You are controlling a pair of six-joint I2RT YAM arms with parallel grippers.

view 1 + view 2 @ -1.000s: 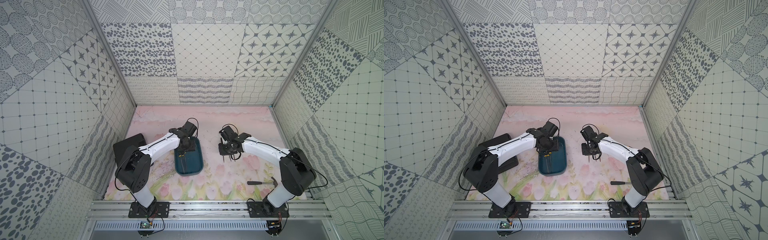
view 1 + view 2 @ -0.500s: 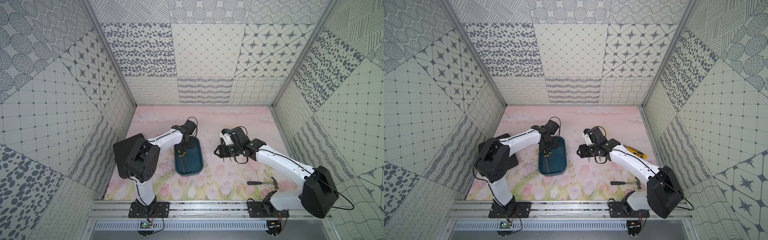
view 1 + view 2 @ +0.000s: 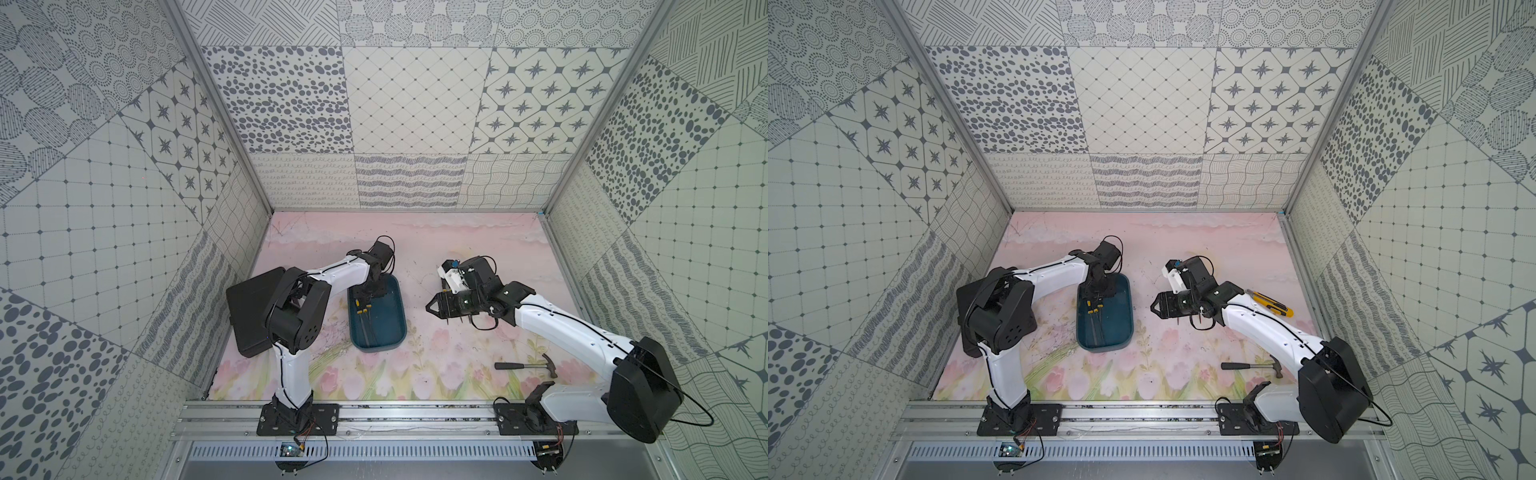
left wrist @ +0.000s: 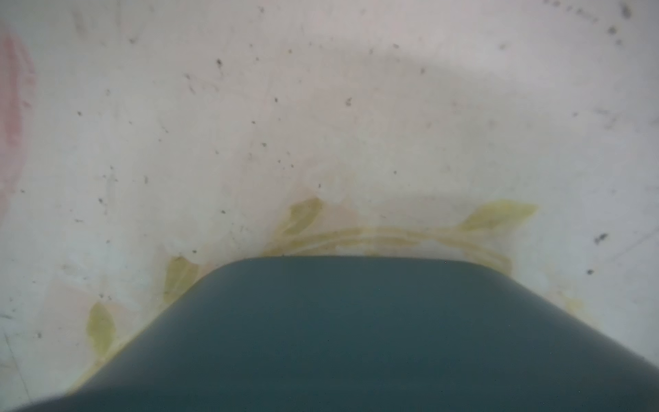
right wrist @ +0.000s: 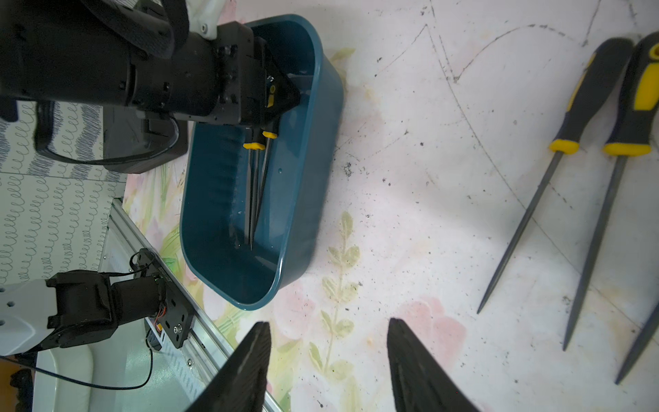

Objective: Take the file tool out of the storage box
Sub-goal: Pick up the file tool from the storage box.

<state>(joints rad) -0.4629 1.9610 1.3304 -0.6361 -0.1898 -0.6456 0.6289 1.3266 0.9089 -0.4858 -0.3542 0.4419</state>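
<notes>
The storage box (image 3: 397, 332) (image 3: 1126, 332) is a dark teal tray on the floral mat, left of centre. Three file tools (image 5: 254, 185) with yellow collars lie inside it, tips toward the front. My left gripper (image 5: 276, 96) reaches down into the box's far end and is closing round one file's black-and-yellow handle; all three files still rest on the box floor. The left wrist view shows only the mat and a blurred teal wall of the box (image 4: 356, 339). My right gripper (image 5: 328, 326) (image 3: 432, 309) hovers open and empty over the mat right of the box, pointing at it.
Three more files (image 5: 556, 149) lie on the mat beside my right gripper. A hammer (image 3: 525, 365) lies front right, a yellow utility knife (image 3: 1268, 302) behind my right arm. A flat black case (image 3: 249, 311) leans at the left wall.
My right gripper has opened, drawn back and turned to point at the box. My left gripper has sunk onto the file handles and its jaws have narrowed.
</notes>
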